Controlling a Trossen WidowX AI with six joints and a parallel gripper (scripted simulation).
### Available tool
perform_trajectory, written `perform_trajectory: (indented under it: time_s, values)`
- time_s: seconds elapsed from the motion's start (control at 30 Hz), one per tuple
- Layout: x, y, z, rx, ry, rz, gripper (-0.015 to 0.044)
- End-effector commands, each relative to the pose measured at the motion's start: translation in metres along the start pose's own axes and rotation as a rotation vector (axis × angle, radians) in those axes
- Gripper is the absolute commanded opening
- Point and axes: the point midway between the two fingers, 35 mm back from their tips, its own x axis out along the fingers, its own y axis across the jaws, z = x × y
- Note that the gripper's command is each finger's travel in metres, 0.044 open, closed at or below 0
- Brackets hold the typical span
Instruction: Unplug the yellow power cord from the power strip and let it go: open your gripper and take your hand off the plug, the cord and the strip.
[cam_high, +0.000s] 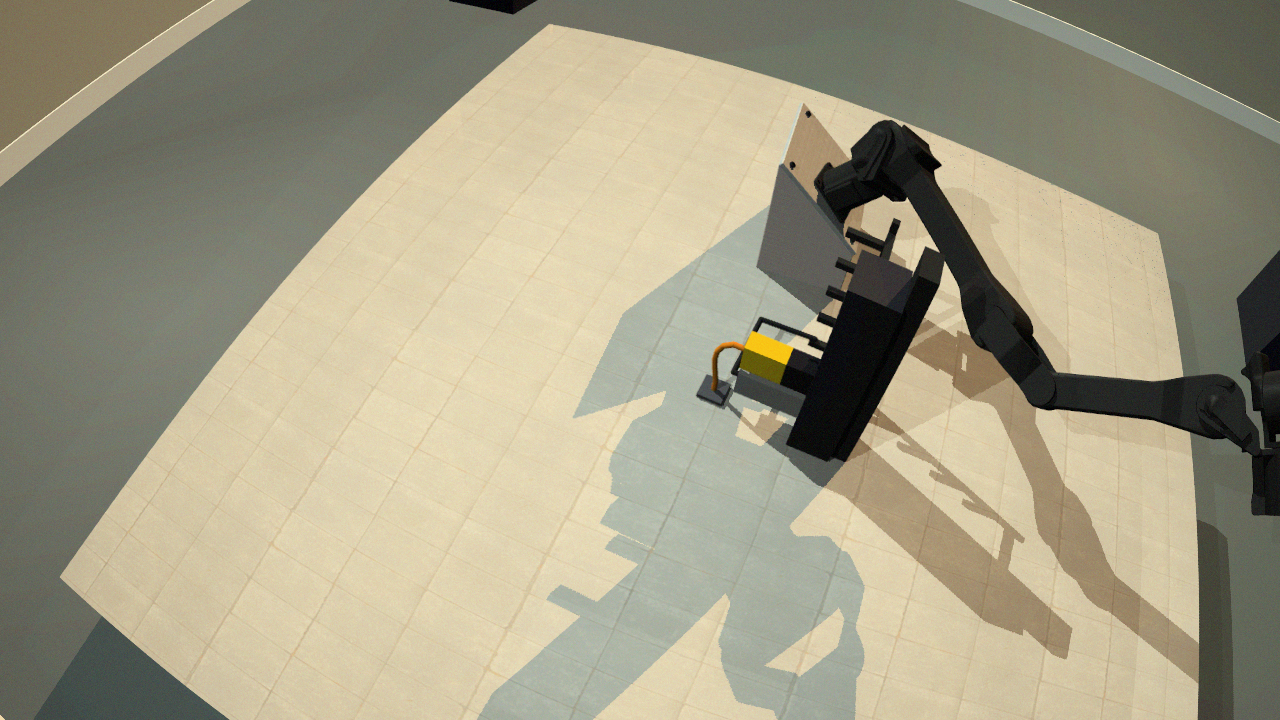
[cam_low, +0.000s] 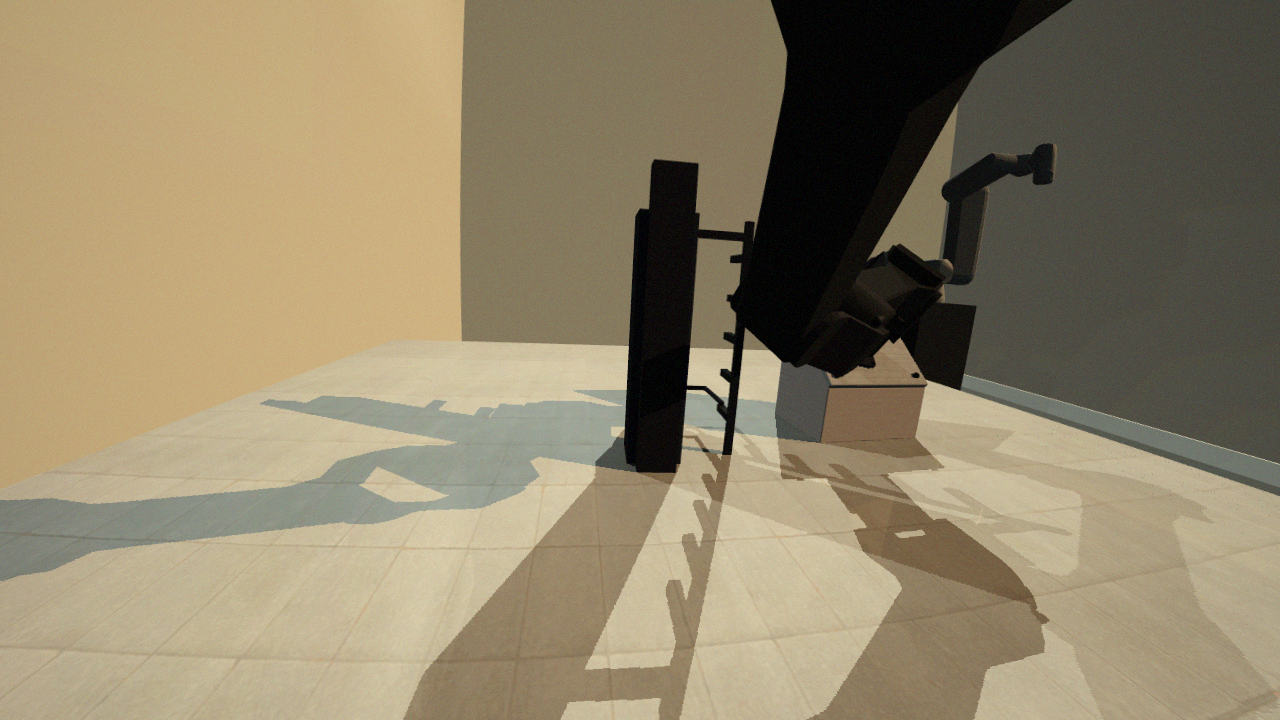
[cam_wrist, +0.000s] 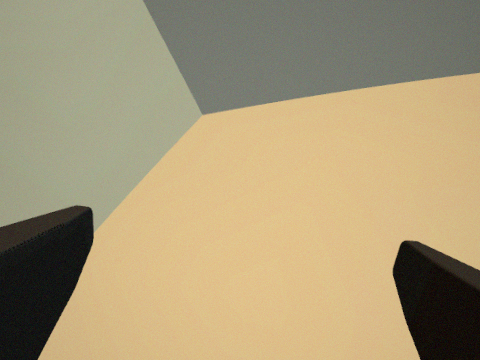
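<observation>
Between wide-spread fingers, only bare wall; plug (cam_high: 769, 355) unseen.

1. No text, label, brand name, number or sign can be read in the top view.
2. No lettering or marking can be made out in the exterior view; the dark surfaces there are shown plain.
3. Nothing legible is shown in the wrist view, where only plain walls are seen.
</observation>
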Motion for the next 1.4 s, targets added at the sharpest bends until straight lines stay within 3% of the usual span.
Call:
perform_trajectory:
  time_s: [0.0, 0.27, 0.47, 0.8, 1.1, 1.37]
  values:
    - [0.001, 0.001, 0.003, 0.001, -0.005, 0.0, 0.0374]
    - [0.026, 0.034, 0.098, 0.041, -0.178, -0.039, 0.0164]
    - [0.036, 0.046, 0.177, 0.114, -0.313, -0.044, 0.016]
    - [0.039, 0.019, 0.313, 0.181, -0.525, -0.225, 0.016]
    - [0.022, -0.047, 0.414, 0.249, -0.655, -0.464, 0.016]
    - [-0.009, -0.136, 0.473, 0.312, -0.702, -0.733, 0.016]
